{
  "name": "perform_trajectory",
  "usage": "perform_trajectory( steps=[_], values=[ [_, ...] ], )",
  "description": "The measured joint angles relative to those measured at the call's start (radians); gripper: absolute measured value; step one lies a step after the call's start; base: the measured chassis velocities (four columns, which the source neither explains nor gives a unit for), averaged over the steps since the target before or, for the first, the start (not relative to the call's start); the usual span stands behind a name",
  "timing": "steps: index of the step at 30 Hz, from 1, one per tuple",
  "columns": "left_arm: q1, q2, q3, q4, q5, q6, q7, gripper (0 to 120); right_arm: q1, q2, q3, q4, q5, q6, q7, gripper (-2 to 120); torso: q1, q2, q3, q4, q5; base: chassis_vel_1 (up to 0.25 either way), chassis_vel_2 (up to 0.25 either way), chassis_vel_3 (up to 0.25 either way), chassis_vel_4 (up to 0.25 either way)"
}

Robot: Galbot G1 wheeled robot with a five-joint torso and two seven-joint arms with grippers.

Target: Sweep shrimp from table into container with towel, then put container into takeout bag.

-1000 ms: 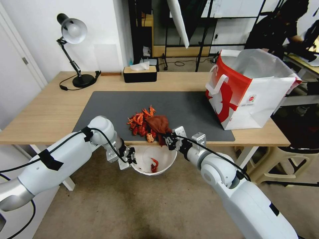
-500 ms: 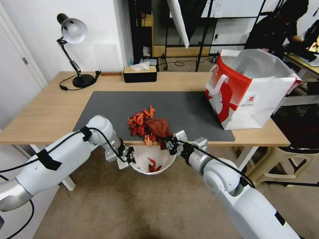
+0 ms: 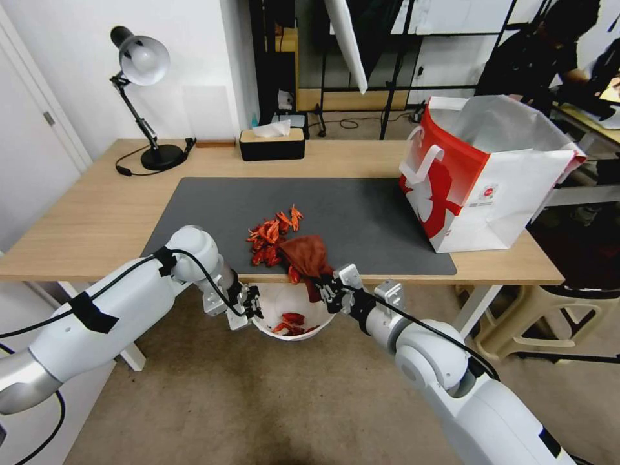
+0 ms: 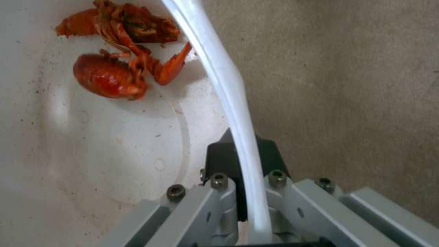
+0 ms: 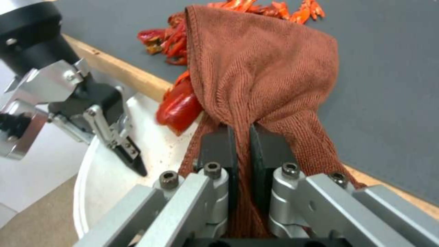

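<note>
The left claw [image 3: 254, 309] was clamped on the rim of the white container [image 3: 290, 303], one finger inside the wall and one outside, holding the bowl just under the near edge of the counter [image 3: 90, 219]. A few shrimp [image 4: 120, 70] already lay in its bottom. To do this well, I judged, that bowl had to stay tucked tight beneath the edge, with its mouth directly below where the pieces tip off.

The rest of the shrimp [image 3: 271, 236] sat heaped on the dark grey mat [image 3: 361, 213], just at ten o'clock of the rust-red towel [image 3: 307, 253], touching it. One piece [image 5: 179, 107] hung right at the wooden lip, above the bowl. The right claw [image 3: 330, 292] was pinched shut on the towel's gathered tail, past the counter's edge, with the cloth draped back over the mat. As it lay, the towel covered only the right flank of the heap, so I reckoned the next stroke ought to start beyond the far pieces, at twelve o'clock, and drag slowly toward six, low and flat, lest some skitter sideways onto the carpet.

Around it, a desk lamp [image 3: 139, 97] stood at the far left corner, a black tissue box [image 3: 272, 143] at the back middle, and the red and white takeout bag [image 3: 484, 174] gaped open at the right end, well apart from the bowl.
</note>
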Motion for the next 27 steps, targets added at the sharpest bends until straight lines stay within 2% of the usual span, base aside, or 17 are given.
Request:
perform_trajectory(
  steps=[27],
  values=[
    [0.007,0.011,-0.001,-0.003,-0.001,-0.005,-0.007,0,-0.063,0.008,-0.026,0.047,-0.043,0.015,-0.048,4,0.0,0.0,0.0,0.0001,0.0,0.0,0.0,0.0,0.0]
  ],
)
